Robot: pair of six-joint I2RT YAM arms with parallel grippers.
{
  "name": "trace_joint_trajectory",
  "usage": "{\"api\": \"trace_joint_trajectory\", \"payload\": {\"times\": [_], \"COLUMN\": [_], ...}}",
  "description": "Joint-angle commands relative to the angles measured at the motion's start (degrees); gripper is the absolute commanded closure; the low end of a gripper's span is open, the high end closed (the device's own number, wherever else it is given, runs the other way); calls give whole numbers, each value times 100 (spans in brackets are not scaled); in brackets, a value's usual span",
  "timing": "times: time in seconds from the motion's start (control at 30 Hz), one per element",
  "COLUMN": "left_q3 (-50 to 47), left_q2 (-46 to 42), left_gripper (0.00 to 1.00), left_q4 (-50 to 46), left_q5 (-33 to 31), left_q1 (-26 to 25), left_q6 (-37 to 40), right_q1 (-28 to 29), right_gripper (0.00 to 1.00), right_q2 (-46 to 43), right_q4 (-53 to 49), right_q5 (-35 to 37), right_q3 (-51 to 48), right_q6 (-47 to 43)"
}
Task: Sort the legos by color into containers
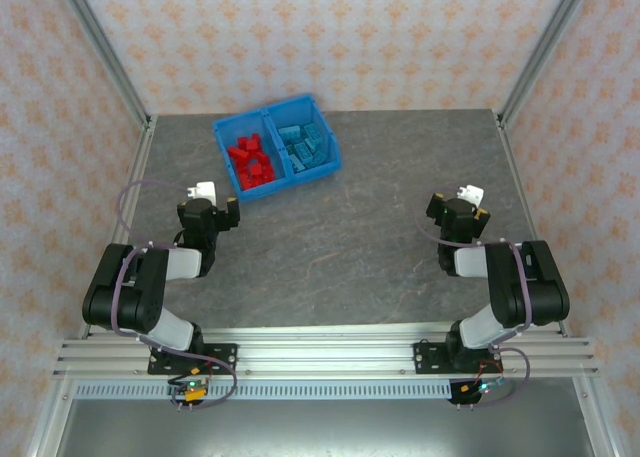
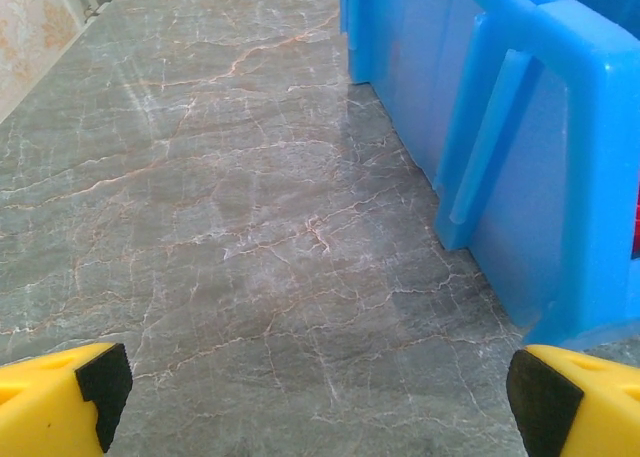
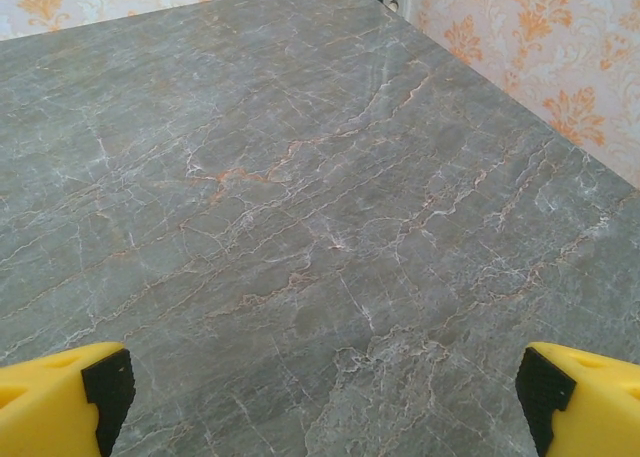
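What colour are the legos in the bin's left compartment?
The legos there are bright red, best seen in the top external view.

The bin is running off the top and right edges of the left wrist view, its near wall hiding the inside; a red sliver at the right edge is being cut too thin to identify. The fingers of the left gripper are showing just their tips, the rest falling below the frame; the right gripper is being cropped likewise. From above, the red legos and blue legos are lying heaped and overlapping, too small to count.
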Motion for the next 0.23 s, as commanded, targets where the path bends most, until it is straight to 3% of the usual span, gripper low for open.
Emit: {"api": "trace_joint_trajectory", "payload": {"times": [0.0,0.2], "left_q3": [130,130], "left_q2": [-75,-71], "left_gripper": [0,0], "left_q4": [74,74], "left_q5": [15,15], "left_q1": [-3,-2], "left_q6": [87,87], "right_q1": [46,66], "right_gripper": [1,1], "right_q2": [-41,-60], "right_q4": [121,174], "right_q5": [-41,-30], "right_q3": [57,29], "right_q6": [0,-16]}}
